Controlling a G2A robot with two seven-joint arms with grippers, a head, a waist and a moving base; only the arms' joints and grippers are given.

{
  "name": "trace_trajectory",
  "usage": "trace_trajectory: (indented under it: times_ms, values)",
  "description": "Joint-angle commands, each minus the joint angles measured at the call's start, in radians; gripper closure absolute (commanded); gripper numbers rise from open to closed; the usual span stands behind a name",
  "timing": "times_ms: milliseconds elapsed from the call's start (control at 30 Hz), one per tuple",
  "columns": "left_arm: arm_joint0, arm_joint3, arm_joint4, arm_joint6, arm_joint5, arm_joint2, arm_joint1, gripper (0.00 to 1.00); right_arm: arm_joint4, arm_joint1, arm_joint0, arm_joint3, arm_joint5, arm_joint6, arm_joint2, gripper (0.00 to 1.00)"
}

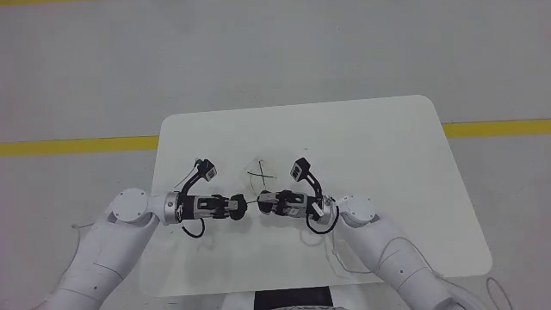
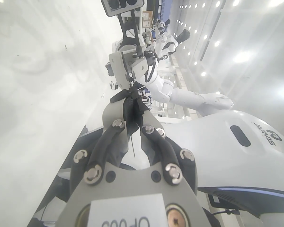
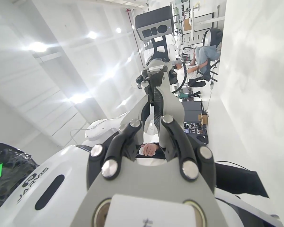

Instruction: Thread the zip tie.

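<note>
the zip tie point(image 1: 251, 200) hangs in the air as a thin black line between the two grippers, above the middle of the table point(image 1: 387, 138) and a little toward its near edge. the left gripper point(image 1: 238, 207) is closed down narrow on one end of it. in the left wrist view its dark pads point(image 2: 129, 116) are pressed together and a hair-thin tail of the strap point(image 2: 133, 146) pokes out behind them. the right gripper point(image 1: 265, 202) faces it almost tip to tip. in its own wrist view the right gripper point(image 3: 153, 100) also has its fingers drawn together, and from above the strap's other end runs into them, so it seems to hold that end. which end carries the locking head is too small to tell. a black cross mark point(image 1: 259, 172) sits on the table just beyond the grippers, toward the far edge. the strap is likely very light, springy nylon: stiff enough to point straight over a short free length, quick to bow or twist if too much is left out, and slick between pads. it is best held close behind the tip on one side and at the head on the other, with a firm pinch so it cannot roll.
</note>
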Motion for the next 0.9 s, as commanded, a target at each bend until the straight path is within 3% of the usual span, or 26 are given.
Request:
trace_trajectory:
  times_ms: [0,200,867]
  values:
    - [0.000,0.000,0.000,0.000,0.000,0.000,0.000,1.00,0.000,-0.001,-0.002,0.001,0.000,0.006,0.003,0.85]
    - [0.000,0.000,0.000,0.000,0.000,0.000,0.000,1.00,-0.006,-0.006,-0.008,0.001,0.000,0.019,0.014,0.82]
    - [0.000,0.000,0.000,0.000,0.000,0.000,0.000,1.00,-0.028,-0.020,-0.023,-0.005,0.000,0.035,0.035,0.89]
